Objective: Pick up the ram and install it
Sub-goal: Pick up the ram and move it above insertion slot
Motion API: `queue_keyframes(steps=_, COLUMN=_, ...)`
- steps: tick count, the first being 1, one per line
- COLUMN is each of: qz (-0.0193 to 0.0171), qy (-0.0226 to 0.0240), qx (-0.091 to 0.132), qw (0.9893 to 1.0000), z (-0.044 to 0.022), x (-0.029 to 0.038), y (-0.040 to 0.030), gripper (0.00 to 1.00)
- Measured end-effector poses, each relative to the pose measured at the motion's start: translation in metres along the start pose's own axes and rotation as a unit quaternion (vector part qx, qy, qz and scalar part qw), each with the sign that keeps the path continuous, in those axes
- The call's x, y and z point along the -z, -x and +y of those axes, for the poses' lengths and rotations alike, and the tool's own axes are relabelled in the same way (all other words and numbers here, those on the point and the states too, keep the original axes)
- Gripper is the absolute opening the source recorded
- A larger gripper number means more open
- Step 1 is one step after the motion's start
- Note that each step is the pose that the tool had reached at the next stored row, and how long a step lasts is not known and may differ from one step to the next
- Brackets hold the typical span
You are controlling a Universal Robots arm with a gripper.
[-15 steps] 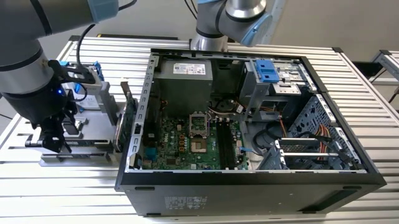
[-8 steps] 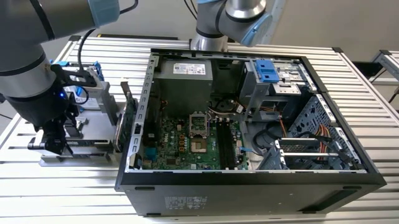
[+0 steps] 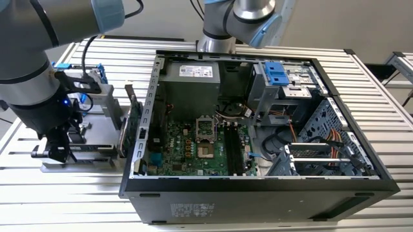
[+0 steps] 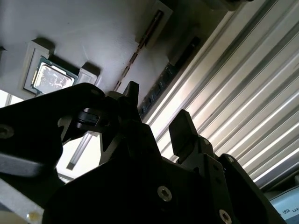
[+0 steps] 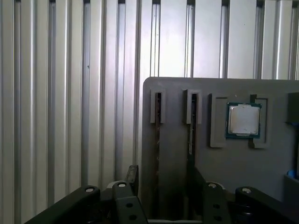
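One gripper (image 3: 58,145) hangs over the grey fixture plate (image 5: 224,158), its fingers (image 4: 184,126) spread apart with nothing between them. Just past the fingertips, the ram (image 4: 162,80) stands on edge in the fixture's outer slot, in line with the gap between the fingers and not gripped. A second slot (image 5: 191,116) lies beside it on the plate. Beyond that, the processor chip (image 5: 243,119) sits in its square pocket. The fixture rests on a ribbed metal table (image 5: 70,93). The open computer case (image 3: 258,198) stands beside the fixture, on the exterior view's right.
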State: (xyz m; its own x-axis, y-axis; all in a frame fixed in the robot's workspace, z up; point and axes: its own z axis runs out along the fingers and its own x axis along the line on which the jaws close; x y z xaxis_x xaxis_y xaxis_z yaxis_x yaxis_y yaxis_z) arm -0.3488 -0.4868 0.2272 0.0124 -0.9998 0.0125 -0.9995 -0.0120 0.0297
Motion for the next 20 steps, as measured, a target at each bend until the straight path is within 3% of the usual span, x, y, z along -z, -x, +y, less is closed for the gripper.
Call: queue_keyframes(steps=20, qz=-0.0004, qy=0.0, qx=0.0, qw=1.0, z=-0.0002, x=-0.0168, y=-0.0027, gripper=1.0)
